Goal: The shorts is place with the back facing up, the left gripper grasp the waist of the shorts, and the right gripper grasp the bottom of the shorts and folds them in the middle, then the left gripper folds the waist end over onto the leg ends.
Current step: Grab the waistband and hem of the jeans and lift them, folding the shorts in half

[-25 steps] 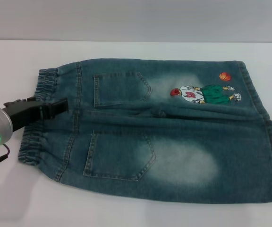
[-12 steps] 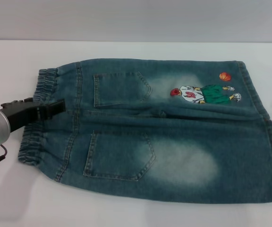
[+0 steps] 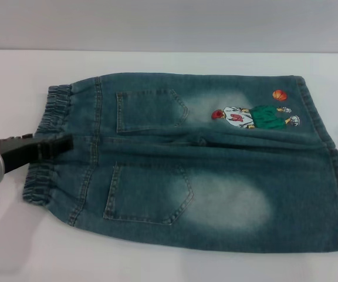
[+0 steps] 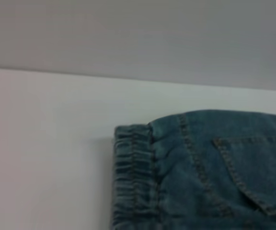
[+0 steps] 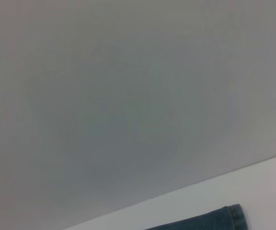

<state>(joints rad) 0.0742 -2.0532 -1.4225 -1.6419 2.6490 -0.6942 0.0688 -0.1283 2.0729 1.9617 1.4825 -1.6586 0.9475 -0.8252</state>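
The shorts (image 3: 216,170) lie flat on the white table (image 3: 157,267), back pockets up, with the cartoon figure and orange ball print on the far leg. The waist (image 3: 54,106), a ruffled elastic band, is at the left. The bottom (image 3: 336,170), two straight leg hems, is at the right. My left gripper (image 3: 66,143) reaches in from the left edge and hovers over the middle of the waistband, holding nothing I can see. The left wrist view shows the far waistband corner (image 4: 131,177). The right gripper is out of view. A hem corner (image 5: 222,218) shows in the right wrist view.
Bare white table surrounds the shorts on all sides, with a grey wall (image 3: 169,23) behind the far edge. No other objects are in view.
The left gripper has drawn back to the left and slightly down, its tip now nearer the waistband's outer edge. The shorts have not moved.
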